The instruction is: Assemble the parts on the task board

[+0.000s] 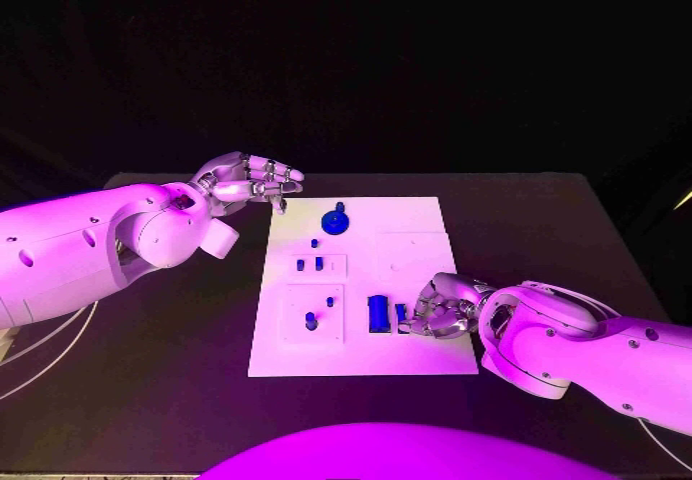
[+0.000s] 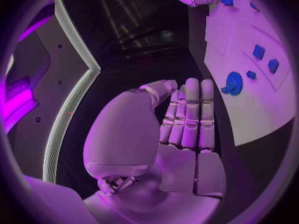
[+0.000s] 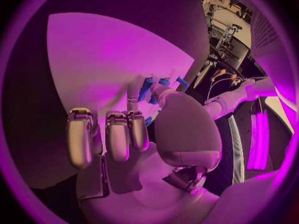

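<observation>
The right hand hovers closed near a long blue part on the task board, its long axis running away from the robot. Just beside it stands a bigger blue block, aligned likewise. The left hand hovers with fingers loosely apart, holding nothing.

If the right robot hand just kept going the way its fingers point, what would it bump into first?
Most likely the tall blue part standing on the task board: the right robot hand reaches toward it, fingertips already close beside it. Whether they touch is unclear.
</observation>
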Available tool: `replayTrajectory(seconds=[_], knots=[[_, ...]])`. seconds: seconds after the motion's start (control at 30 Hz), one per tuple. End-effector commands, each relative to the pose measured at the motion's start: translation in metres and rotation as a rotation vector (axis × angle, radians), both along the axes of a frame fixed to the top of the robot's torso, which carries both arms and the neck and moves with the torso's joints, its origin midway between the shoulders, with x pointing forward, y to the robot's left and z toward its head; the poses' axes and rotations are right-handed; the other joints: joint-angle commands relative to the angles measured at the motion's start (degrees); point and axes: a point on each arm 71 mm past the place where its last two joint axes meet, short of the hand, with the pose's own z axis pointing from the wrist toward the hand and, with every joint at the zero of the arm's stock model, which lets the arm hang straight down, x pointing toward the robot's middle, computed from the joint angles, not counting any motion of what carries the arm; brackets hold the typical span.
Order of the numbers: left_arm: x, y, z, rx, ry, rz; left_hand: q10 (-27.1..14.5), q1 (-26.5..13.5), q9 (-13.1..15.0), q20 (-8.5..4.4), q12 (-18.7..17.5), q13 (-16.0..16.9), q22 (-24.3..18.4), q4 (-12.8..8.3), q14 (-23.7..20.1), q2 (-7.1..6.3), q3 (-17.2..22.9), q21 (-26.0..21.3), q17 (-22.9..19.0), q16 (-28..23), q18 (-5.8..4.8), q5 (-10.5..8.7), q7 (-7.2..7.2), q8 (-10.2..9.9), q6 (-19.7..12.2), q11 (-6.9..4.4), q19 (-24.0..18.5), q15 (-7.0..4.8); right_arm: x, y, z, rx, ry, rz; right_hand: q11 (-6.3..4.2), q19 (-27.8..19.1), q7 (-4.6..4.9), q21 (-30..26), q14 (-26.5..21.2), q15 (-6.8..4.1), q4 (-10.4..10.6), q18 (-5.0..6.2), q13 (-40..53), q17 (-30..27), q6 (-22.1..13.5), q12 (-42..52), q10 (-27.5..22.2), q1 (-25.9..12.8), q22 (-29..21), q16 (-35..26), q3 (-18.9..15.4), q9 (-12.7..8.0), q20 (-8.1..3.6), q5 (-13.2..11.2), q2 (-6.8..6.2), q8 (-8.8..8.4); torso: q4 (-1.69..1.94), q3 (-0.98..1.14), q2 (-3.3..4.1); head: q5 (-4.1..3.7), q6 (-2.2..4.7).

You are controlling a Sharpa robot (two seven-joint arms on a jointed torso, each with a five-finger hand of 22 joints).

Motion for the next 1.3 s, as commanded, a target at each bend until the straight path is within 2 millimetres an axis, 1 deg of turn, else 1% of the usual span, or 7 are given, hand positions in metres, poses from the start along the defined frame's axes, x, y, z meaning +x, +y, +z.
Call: replayTrajectory(seconds=[0.03, 0.23, 0.5, 0.67, 0.8, 1.17, 1.3], knots=[[0.000, -0.001, 0.000, -0.008, 0.001, -0.002, -0.52, -0.24, -0.09, 0.20, 0.22, -0.09, -0.10, 0.19, -0.11, 0.62, 0.37, -0.27, 0.10, -0.15, 0.86, 0.39, 0.00, 0.11, -0.10, -0.04, -0.20, 0.42, 0.000, 0.000, -0.002, -0.022, 0.001, 0.038, 0.32, 4.50, -0.05, 0.07, 5.15, 0.16, 0.05, -0.14, 13.06, 11.69, 0.19, -0.21, 4.16, 0.54, 13.56, -0.09, -0.42, -0.10, 0.07, -0.53, 0.34, 0.08, 0.02, -0.03, 0.04, -0.13, -0.05], [0.000, -0.001, 0.000, -0.007, 0.002, -0.003, -0.52, -0.24, -0.09, 0.20, 0.22, -0.09, -0.10, 0.19, -0.11, 0.62, 0.37, -0.27, 0.10, -0.15, 0.86, 0.39, 0.00, 0.11, -0.10, -0.04, -0.20, 0.42, 0.002, 0.001, -0.004, -0.030, -0.001, 0.035, 0.31, 4.50, -0.06, 0.05, 5.14, 0.16, 0.10, -0.13, 13.05, 11.67, 0.22, -0.24, 4.15, 0.64, 13.55, -0.10, -0.48, -0.12, 0.07, -0.66, 0.58, 0.08, 0.06, -0.05, 0.02, -0.15, -0.08], [0.000, -0.002, 0.000, -0.007, 0.003, -0.004, -0.54, -0.27, -0.09, 0.20, 0.25, -0.11, -0.13, 0.22, -0.10, 0.75, 0.42, -0.30, 0.12, -0.14, 0.86, 0.40, 0.01, 0.12, -0.10, -0.03, -0.17, 0.43, 0.004, 0.003, -0.007, -0.040, -0.018, 0.031, 0.14, 4.51, -0.25, 0.10, 5.16, 0.04, -0.24, -0.14, 13.08, 11.73, 0.38, -0.20, 4.17, 2.89, 13.57, -0.08, -0.69, -0.17, 0.00, -1.71, 1.34, 0.16, 0.09, -0.01, 0.01, -0.11, -0.12], [0.000, -0.001, 0.000, -0.007, 0.003, -0.003, -0.54, -0.27, -0.09, 0.20, 0.25, -0.11, -0.13, 0.22, -0.10, 0.75, 0.42, -0.30, 0.12, -0.14, 0.86, 0.40, 0.01, 0.12, -0.10, -0.03, -0.17, 0.43, 0.005, 0.001, -0.006, -0.031, -0.039, 0.022, 0.14, 4.52, -0.25, 0.16, 5.16, 0.04, -0.23, -0.15, 13.08, 11.73, 0.38, -0.20, 4.18, 2.93, 13.58, -0.08, -0.71, -0.17, 0.00, -1.74, 1.34, 0.16, 0.00, -0.09, -0.01, -0.05, -0.17], [0.000, -0.001, 0.000, -0.007, 0.004, -0.003, -0.55, -0.31, -0.09, 0.21, 0.27, -0.12, -0.15, 0.27, -0.09, 0.85, 0.45, -0.32, 0.13, -0.14, 0.85, 0.40, 0.02, 0.13, -0.10, -0.02, -0.16, 0.44, 0.004, 0.000, -0.004, -0.011, -0.058, 0.017, 0.17, 4.55, -0.20, 0.23, 5.16, 0.04, 0.06, -0.16, 13.10, 11.76, 0.41, -0.15, 4.20, 2.75, 13.60, -0.06, -1.03, -0.20, -0.01, -1.69, 1.28, 0.16, 0.02, -0.03, 0.02, 0.00, -0.13], [0.000, -0.001, 0.000, -0.008, 0.003, -0.002, -0.55, -0.31, -0.09, 0.21, 0.27, -0.12, -0.15, 0.27, -0.09, 0.85, 0.45, -0.32, 0.13, -0.14, 0.85, 0.40, 0.02, 0.13, -0.10, -0.02, -0.16, 0.44, 0.001, -0.001, 0.017, 0.098, -0.132, 0.047, 0.22, 4.44, -0.14, -0.21, 5.12, 0.08, 0.22, -0.08, 12.99, 11.56, 0.34, -0.40, 4.10, 2.12, 13.49, -0.17, -2.31, -0.30, 0.00, -0.85, 0.97, 0.11, 0.00, -0.08, -0.08, -0.16, 0.19], [0.000, -0.002, 0.000, -0.044, 0.009, -0.005, -0.59, -0.30, -0.10, 0.21, 0.34, -0.14, -0.19, 0.17, -0.13, 0.80, 0.46, -0.39, 0.17, -0.15, 0.86, 0.40, -0.02, 0.14, -0.14, -0.04, -0.15, 0.43, 0.002, 0.000, 0.025, 0.165, -0.179, 0.075, 0.48, 4.31, 0.21, -0.74, 5.07, 0.26, 0.20, 0.01, 12.89, 11.35, -0.68, -0.66, 3.97, 2.52, 13.36, -0.28, -2.84, -0.56, 0.09, -0.80, 1.04, -0.46, -0.04, -0.15, -0.15, -0.21, 0.45]])
